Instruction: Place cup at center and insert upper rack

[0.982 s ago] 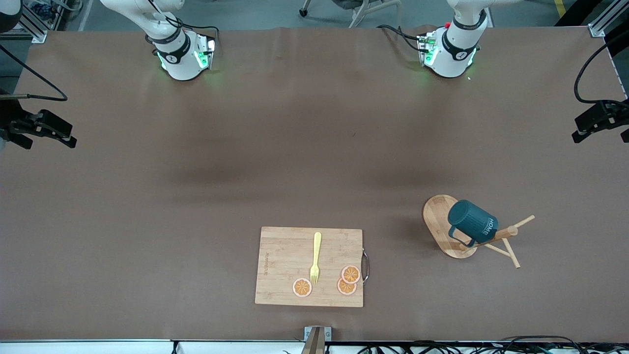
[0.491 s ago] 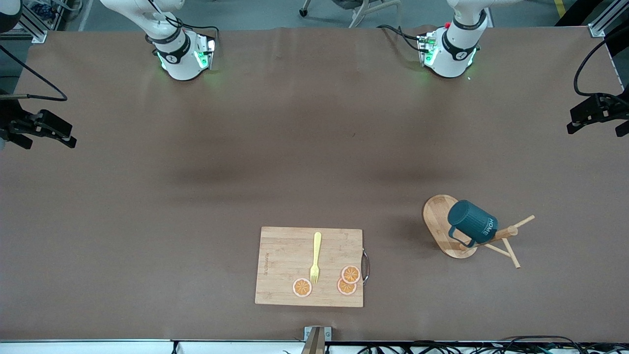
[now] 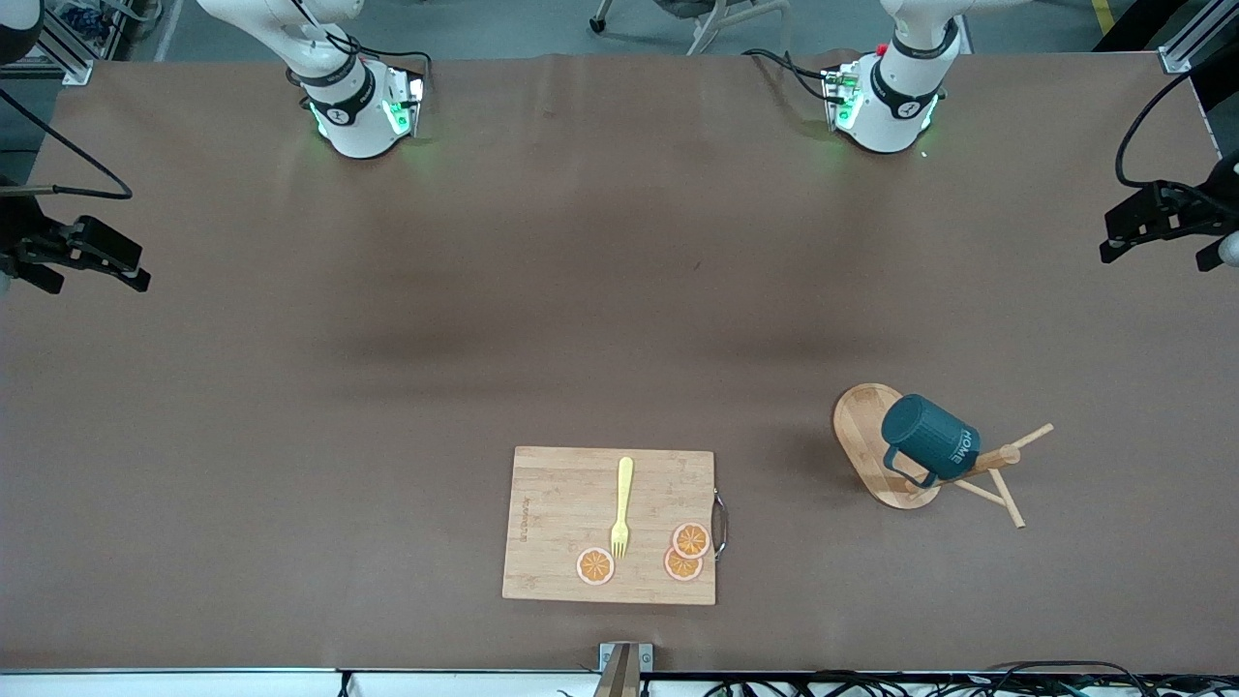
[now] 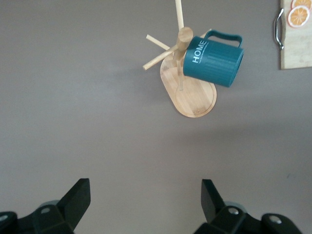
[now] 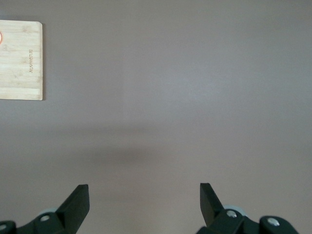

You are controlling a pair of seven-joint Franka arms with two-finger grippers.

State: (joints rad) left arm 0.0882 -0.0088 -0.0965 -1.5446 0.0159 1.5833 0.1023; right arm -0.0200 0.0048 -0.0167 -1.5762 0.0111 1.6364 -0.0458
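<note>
1. Hanging by its handle on a peg of the bamboo mug tree with an oval base (image 3: 876,443), the ribbed dark-teal cup marked HOME (image 3: 929,439) sits toward the left arm's end of the brown surface (image 3: 542,319), tilted, well apart from the middle.
2. By that, the cup does not lie at the centre, so that part of the task looks open; which piece counts as the upper rack, and whether it is inserted, I cannot tell.
3. The left hand (image 4: 145,201) hovers over bare surface near the left arm's end, fingers spread wide and holding nothing; the mug tree shows in its wrist view.
4. The right hand (image 5: 144,201) waits over the surface at the right arm's end, likewise released.
5. The middle of the surface is broad and bare. The rectangular bamboo cutting board (image 3: 552,503), with its yellow fork (image 3: 621,505) and orange slices (image 3: 689,540), lies close to the front camera's edge.
</note>
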